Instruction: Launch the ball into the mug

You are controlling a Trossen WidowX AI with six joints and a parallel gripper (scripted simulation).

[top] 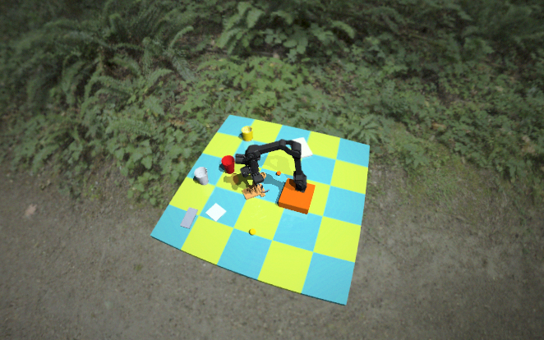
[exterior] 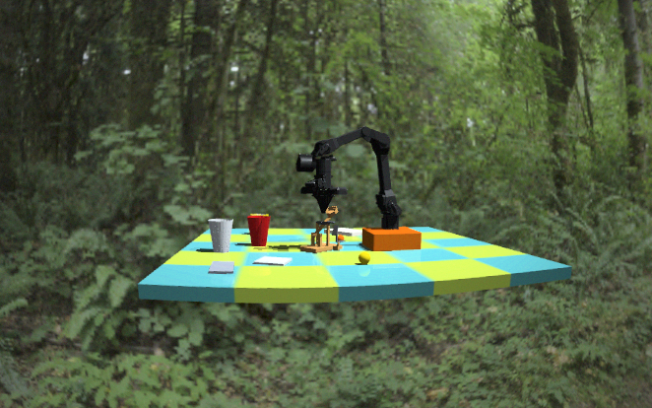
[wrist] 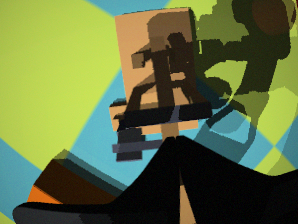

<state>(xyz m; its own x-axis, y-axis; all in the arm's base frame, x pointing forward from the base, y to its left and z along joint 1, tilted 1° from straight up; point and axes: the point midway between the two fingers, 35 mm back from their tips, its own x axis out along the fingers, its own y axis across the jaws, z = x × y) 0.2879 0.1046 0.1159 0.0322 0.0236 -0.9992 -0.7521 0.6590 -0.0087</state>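
The wooden catapult [top: 250,194] [exterior: 317,248] [wrist: 132,35] stands on the checkered top, its throwing arm raised at a slant. My gripper [top: 259,182] [exterior: 323,211] [wrist: 174,144] is shut and empty, pointing down just above the catapult, beside the raised arm's cup [exterior: 332,209]. In the wrist view the fingers hide most of that cup. An orange ball [top: 278,172] [exterior: 340,237] lies between the catapult and the far white sheet. A yellow ball [top: 252,232] [exterior: 363,257] lies in front. The yellow mug [top: 246,134] stands upright near the far left edge, mostly hidden behind the red cup in the exterior view.
A red cup [top: 228,164] [exterior: 258,231] and a white cup [top: 201,176] [exterior: 220,235] stand left of the catapult. An orange block [top: 296,199] [exterior: 391,239] is under the arm's base. White sheets [top: 215,211] [top: 303,148] and a grey slab [top: 189,218] [exterior: 221,267] lie flat.
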